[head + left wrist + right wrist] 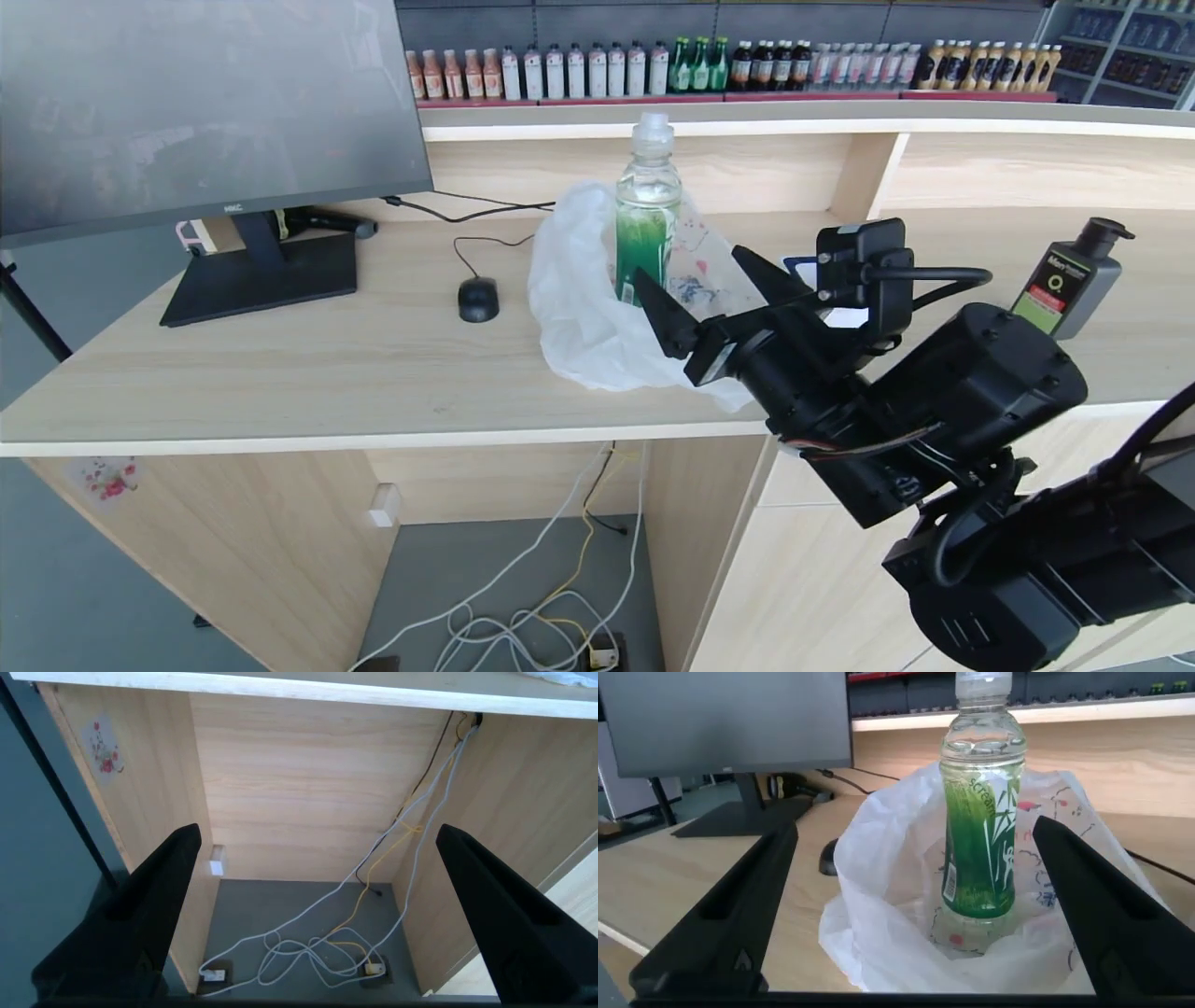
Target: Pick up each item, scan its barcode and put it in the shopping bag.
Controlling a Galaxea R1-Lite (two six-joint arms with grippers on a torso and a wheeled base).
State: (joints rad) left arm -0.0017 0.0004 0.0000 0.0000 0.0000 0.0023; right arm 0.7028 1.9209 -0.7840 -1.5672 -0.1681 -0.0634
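A clear bottle with a green label [647, 224] [980, 840] stands upright inside the white plastic shopping bag [583, 317] [887, 887] on the wooden counter [280, 373]. My right gripper [695, 275] [915, 831] hovers just in front of the bag, open, with nothing between its fingers; the bottle lies a short way ahead of them. A dark grey pump bottle [1074, 280] stands on the counter at the far right. My left gripper [318, 835] is open and empty, low down and facing the space under the counter.
A monitor [205, 103] on its stand and a black mouse [478, 299] occupy the counter's left side. A raised shelf wall [794, 159] runs behind the bag. Under the counter lie loose cables [318, 943] and a side panel [131, 793].
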